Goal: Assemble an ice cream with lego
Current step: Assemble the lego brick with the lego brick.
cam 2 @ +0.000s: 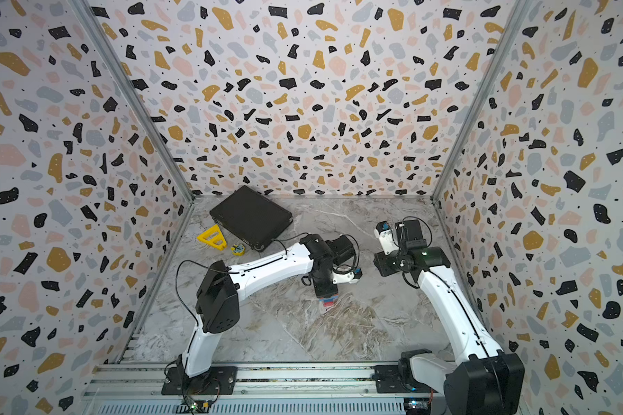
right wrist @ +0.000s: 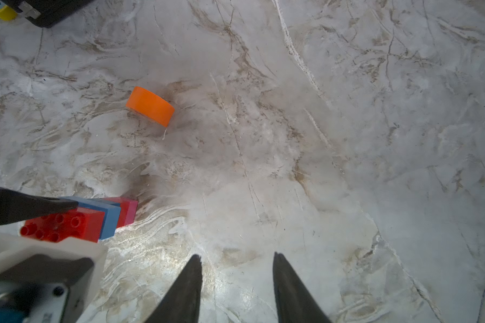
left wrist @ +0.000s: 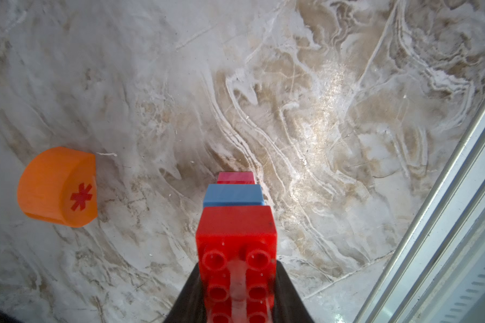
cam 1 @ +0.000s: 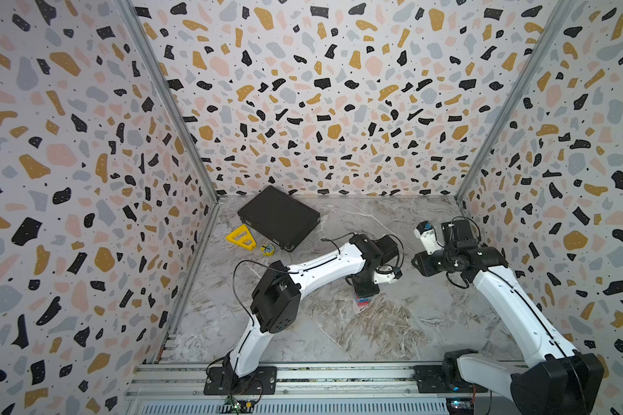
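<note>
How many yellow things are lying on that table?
2: a yellow triangular frame beside the black case, and a small yellow round disc close by the frame, at the case's near edge. More could be hidden from view.

tops: both looking down from high on the near side, sharing the whole desk [cam 1: 392, 323] | wrists: each looking down close at the desk, both catching the orange dome [right wrist: 150, 106] and lego stack [left wrist: 235, 223]

Brick stack [left wrist: 235, 232]: red with bumps on top, then blue, red, pink, pinched in left gripper [left wrist: 237, 282], pink end down. Orange dome [left wrist: 57, 186] with red star, apart, lying on table [left wrist: 319, 112].
</note>
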You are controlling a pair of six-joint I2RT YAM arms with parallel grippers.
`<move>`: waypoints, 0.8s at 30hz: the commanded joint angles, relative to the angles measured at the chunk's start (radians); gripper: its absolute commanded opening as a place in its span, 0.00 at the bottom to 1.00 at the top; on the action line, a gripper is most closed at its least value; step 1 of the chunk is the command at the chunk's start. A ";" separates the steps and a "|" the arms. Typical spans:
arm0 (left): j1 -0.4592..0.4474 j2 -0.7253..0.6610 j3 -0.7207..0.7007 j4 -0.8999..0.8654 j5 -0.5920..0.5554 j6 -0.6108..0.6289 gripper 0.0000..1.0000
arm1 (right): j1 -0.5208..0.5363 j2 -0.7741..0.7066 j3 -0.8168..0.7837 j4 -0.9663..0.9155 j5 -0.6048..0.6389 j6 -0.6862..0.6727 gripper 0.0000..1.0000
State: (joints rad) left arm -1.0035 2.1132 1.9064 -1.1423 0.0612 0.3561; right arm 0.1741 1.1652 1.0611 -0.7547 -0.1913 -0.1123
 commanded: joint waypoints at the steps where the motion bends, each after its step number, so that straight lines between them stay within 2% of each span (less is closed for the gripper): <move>1: 0.006 0.017 0.014 -0.010 -0.010 0.014 0.19 | -0.004 -0.001 -0.001 -0.004 -0.010 0.008 0.45; 24: 0.007 -0.027 0.025 -0.005 -0.011 0.028 0.19 | -0.004 0.007 0.002 -0.003 -0.016 0.006 0.45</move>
State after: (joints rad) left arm -1.0031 2.1132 1.9076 -1.1427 0.0429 0.3744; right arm 0.1741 1.1736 1.0611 -0.7547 -0.1932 -0.1123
